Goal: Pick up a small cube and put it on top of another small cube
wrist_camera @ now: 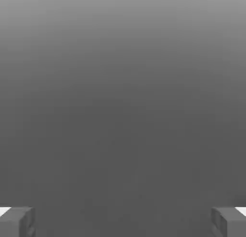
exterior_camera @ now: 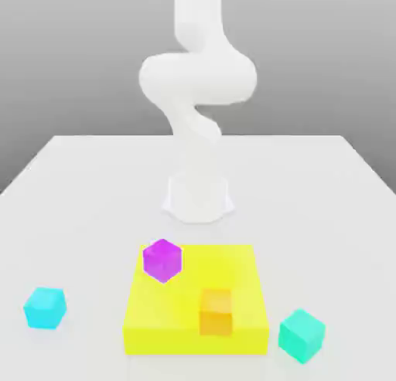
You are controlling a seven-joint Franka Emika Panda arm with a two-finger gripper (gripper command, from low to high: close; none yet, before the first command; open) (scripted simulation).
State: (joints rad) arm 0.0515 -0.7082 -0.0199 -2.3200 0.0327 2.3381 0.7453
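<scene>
Exterior view: my arm (exterior_camera: 197, 93) rises from its base at the back of the white surface (exterior_camera: 77, 186); top cut off by the frame. Small cube (exterior_camera: 302, 335) sits on the surface just off the yellow slab (exterior_camera: 232, 271), at the exterior view's right, one vertical edge facing the camera; no long axis. Cyan cube (exterior_camera: 45, 307) at the exterior view's left. Magenta cube (exterior_camera: 162, 260) and orange cube (exterior_camera: 216, 312) on the slab.

Hand view: my claw (wrist_camera: 123, 221) is spread wide, gripping nothing; fingertips (wrist_camera: 17, 221) cropped at the corners, grey backdrop.

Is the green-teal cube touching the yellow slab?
Apart. The exterior view shows a strip of white table between the green-teal cube and the yellow slab.
</scene>
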